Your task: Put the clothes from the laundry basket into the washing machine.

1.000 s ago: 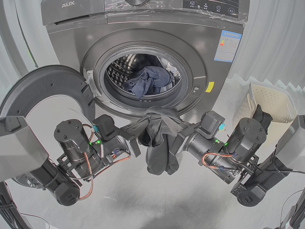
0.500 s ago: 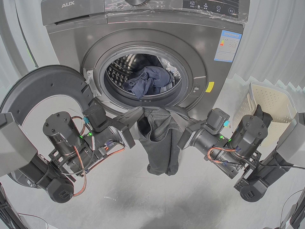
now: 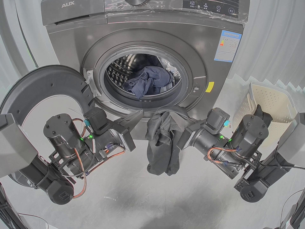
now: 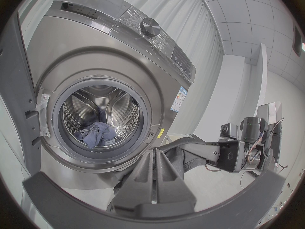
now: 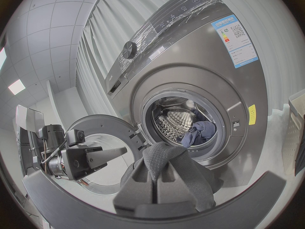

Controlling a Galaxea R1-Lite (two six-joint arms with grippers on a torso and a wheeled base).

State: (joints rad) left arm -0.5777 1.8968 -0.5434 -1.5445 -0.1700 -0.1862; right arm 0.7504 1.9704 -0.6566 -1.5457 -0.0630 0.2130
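Drum (image 3: pixel 116 72): blue garment (image 3: pixel 149 80) — basket (image 3: pixel 275 101): dark cloth (image 3: pixel 262 115); R gripper (image 5: pixel 154 173): grey top (image 3: pixel 162 145).

We take this for a test lab, washer (image 3: pixel 73 45) with factory film (image 3: pixel 165 8) across its top, pale curtains (image 3: pixel 273 38) behind it, tiled office ceiling (image 4: pixel 247 19) above, bare grey floor (image 3: pixel 127 194) before it

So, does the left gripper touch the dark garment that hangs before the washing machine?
Apart. In the right wrist view, a clear gap lies between the tip of the left gripper and the dark garment.
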